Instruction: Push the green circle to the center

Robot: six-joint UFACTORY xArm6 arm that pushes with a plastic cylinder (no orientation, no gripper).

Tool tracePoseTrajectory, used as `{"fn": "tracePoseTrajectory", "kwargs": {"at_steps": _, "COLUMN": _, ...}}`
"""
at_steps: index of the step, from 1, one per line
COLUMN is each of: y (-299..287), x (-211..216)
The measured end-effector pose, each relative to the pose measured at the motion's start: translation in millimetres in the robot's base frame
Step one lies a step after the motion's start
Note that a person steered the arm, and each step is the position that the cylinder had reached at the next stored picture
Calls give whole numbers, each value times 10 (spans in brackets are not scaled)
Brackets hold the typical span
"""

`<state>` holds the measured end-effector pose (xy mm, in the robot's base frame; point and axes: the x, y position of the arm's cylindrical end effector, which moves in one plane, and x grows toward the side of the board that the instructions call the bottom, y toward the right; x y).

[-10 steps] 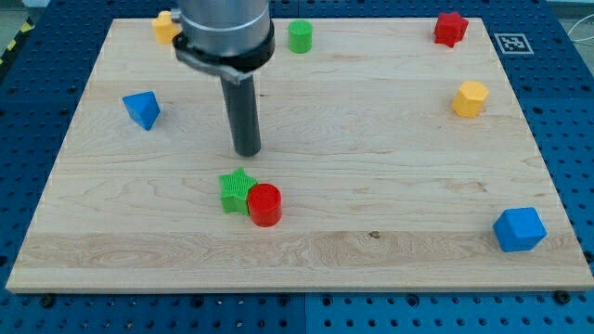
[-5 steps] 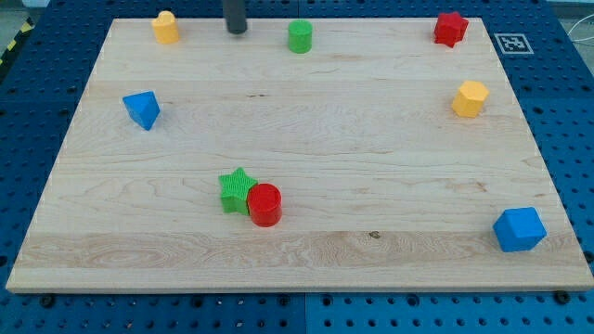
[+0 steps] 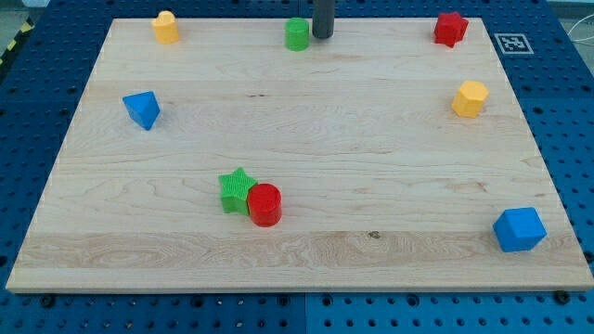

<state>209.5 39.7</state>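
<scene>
The green circle stands near the top edge of the wooden board, a little left of the middle. My tip is right beside it on its right, touching or nearly touching. Only the lower end of the dark rod shows; the rest is cut off by the view's top.
A yellow block sits at top left, a red star at top right, a yellow hexagon at right, a blue triangle at left, a blue cube at bottom right. A green star touches a red cylinder.
My tip went from the board's middle up to the top edge left of the green circle, then round to its right side. The green circle has shifted very slightly left.
</scene>
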Motion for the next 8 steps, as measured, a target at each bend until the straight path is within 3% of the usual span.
{"fn": "tracePoseTrajectory", "kwargs": {"at_steps": 1, "y": -59, "x": -165}}
{"fn": "tracePoseTrajectory", "kwargs": {"at_steps": 2, "y": -301, "x": -70}}
{"fn": "tracePoseTrajectory", "kwargs": {"at_steps": 5, "y": -793, "x": 888}}
{"fn": "tracePoseTrajectory", "kwargs": {"at_steps": 7, "y": -874, "x": 618}}
{"fn": "tracePoseTrajectory", "kwargs": {"at_steps": 8, "y": -874, "x": 714}}
